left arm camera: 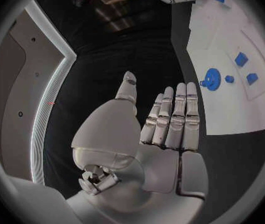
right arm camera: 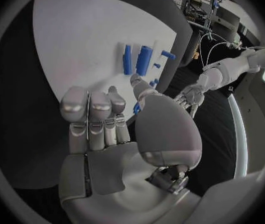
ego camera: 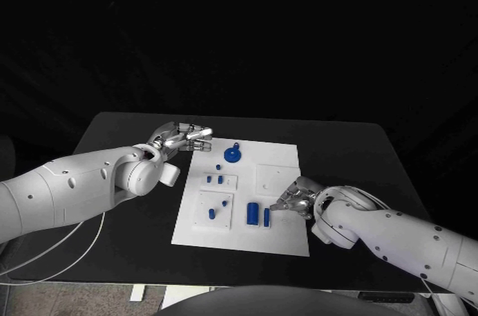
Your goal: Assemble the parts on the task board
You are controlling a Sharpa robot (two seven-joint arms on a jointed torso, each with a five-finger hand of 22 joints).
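Black tabletop [ego camera: 130,133] is seen from the head, bearing the white rectangular task board [ego camera: 274,184] with small blue parts: a round gear [ego camera: 232,155], two cylinders and several small pegs. From the left wrist, the left hand [left arm camera: 160,129] is held flat, fingers extended, released. From the right wrist, the right hand [right arm camera: 110,119] is shown with fingers curled, empty, over the board near the cylinders.

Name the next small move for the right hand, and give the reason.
Probably reach the right hand slightly toward the two blue cylinders and close on one. The hand hovers with fingers curled beside them over the task board, holding nothing; the left hand waits open at the board's far corner.
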